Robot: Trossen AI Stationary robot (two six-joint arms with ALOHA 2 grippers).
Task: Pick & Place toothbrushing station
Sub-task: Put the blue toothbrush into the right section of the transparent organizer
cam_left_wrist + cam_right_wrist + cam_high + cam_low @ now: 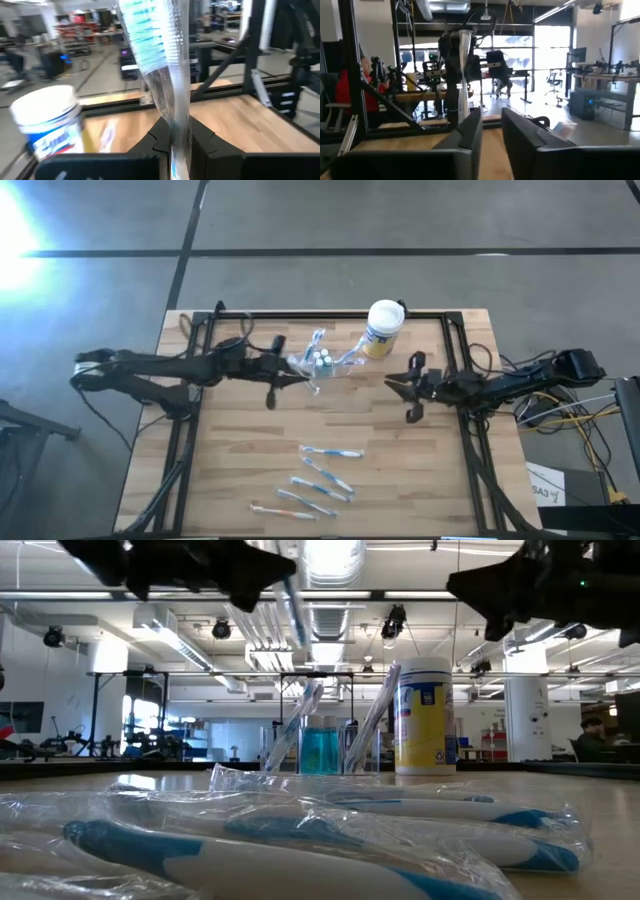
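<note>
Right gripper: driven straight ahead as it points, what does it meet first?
Likely the wrapped toothbrush held upright in the left gripper, nearly dead ahead; nothing nearer shows, though depth is unclear.

Strong glare burns out the upper left corner of the high view; the wooden table (pixel 250 430) is evenly lit with soft shadows. In the low view, ceiling lights flare at top centre, both arms read as silhouettes, and the wrapped toothbrushes (pixel 300 840) in the foreground are reasonably sharp. The left wrist view is motion-blurred throughout. The right wrist view is backlit by bright windows at centre.
</note>
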